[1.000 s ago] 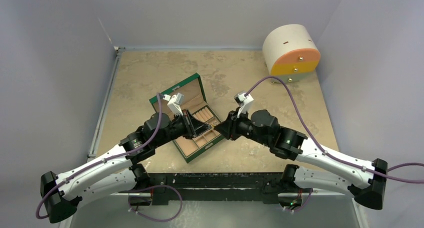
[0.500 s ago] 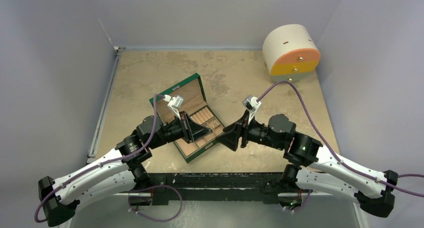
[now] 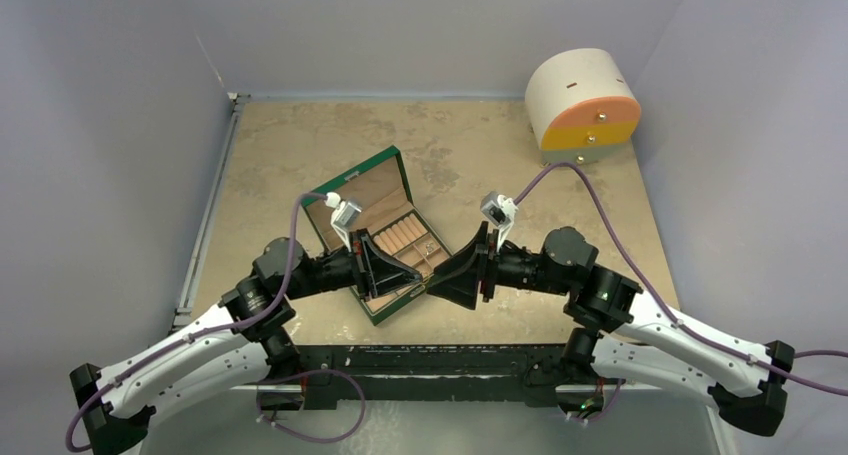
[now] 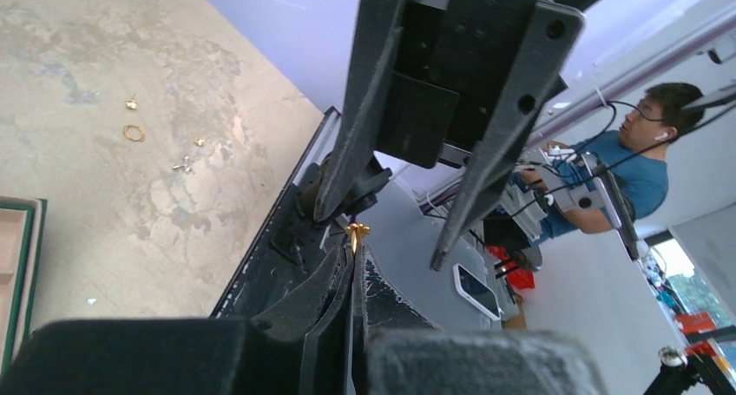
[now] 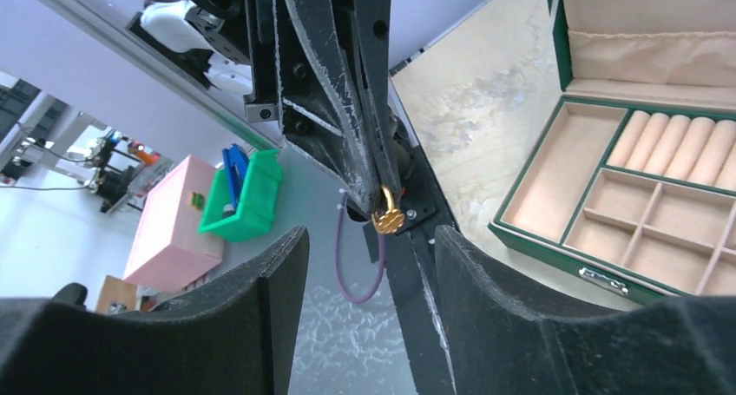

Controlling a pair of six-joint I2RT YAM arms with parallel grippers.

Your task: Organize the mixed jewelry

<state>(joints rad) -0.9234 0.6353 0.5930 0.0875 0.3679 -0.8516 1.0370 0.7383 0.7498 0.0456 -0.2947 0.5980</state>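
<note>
Both your grippers have drawn back beside the green box.
The left gripper pinches a gold earring; the right gripper is spread wide just before it.

The place is a robotics lab. A table with a mottled tan top is closed in on three sides by plain lilac-grey walls. Two robot arms trailing purple cables are bolted to the table's near edge. Beyond that edge a man in a blue shirt sits among wires and gear. A pink box and a green bin also stand off the table.
</note>
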